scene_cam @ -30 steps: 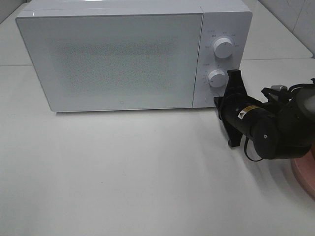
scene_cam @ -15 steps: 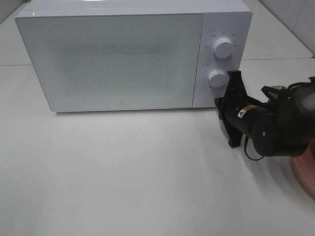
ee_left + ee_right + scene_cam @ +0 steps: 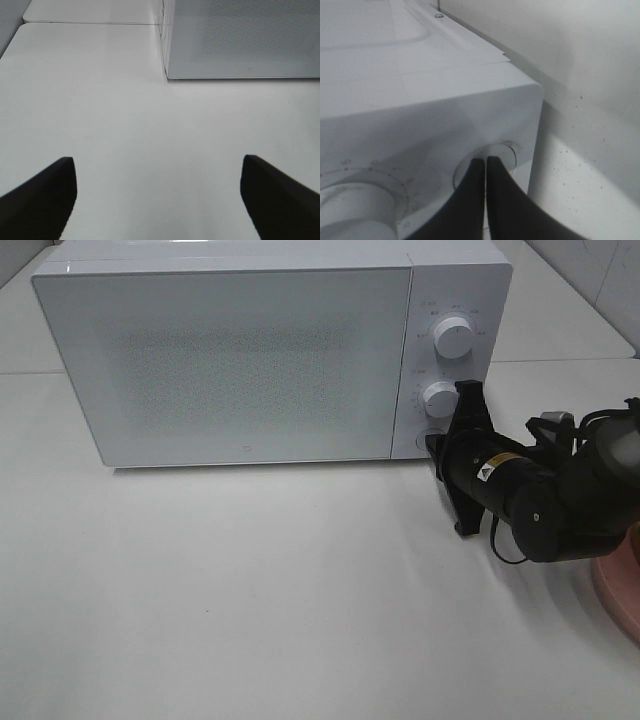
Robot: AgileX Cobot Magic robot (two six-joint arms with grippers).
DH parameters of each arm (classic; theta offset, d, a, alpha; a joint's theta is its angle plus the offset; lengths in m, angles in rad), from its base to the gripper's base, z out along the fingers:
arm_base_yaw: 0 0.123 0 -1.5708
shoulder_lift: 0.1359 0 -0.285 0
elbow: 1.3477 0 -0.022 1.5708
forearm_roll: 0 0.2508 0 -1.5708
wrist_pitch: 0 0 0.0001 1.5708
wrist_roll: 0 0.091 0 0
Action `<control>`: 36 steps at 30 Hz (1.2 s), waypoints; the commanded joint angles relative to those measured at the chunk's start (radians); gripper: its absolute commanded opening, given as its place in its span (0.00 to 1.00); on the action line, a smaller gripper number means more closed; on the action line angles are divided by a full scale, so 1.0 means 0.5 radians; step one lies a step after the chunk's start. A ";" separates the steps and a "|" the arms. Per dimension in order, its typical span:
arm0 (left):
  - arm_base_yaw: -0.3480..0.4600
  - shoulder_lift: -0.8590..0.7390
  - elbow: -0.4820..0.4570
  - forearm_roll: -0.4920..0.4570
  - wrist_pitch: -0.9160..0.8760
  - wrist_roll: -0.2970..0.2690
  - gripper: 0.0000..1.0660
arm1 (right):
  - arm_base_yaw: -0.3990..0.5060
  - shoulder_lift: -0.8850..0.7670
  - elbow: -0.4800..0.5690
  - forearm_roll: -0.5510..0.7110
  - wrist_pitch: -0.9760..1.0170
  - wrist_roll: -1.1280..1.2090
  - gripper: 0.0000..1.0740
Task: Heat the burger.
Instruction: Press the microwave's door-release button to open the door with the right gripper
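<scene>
**A:** What is the right claw doing?

**B:** The right claw is resting with its two fingers pinched tight together and nothing between them. Its tips are touching the round button at the bottom of the microwave's control panel.

**A:** What is sitting around it?

**B:** The lower knob is sitting just beside the tips, on the same panel. The door, off to the claw's side, is looking shut. A pink plate is peeking in behind the claw, past its wrist.

**A:** And the left claw?

**B:** The left claw is hanging with its fingers spread wide over the white table, gripping nothing. The microwave's front is showing ahead of it, well apart.

**A:** Where is the burger lying?

**B:** I cannot tell. No view is showing it, and the door's speckled panel is letting nothing through.
</scene>
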 commanded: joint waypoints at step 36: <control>-0.002 -0.032 0.002 -0.020 -0.010 -0.002 0.77 | -0.004 0.016 -0.332 0.398 -0.502 -0.264 0.00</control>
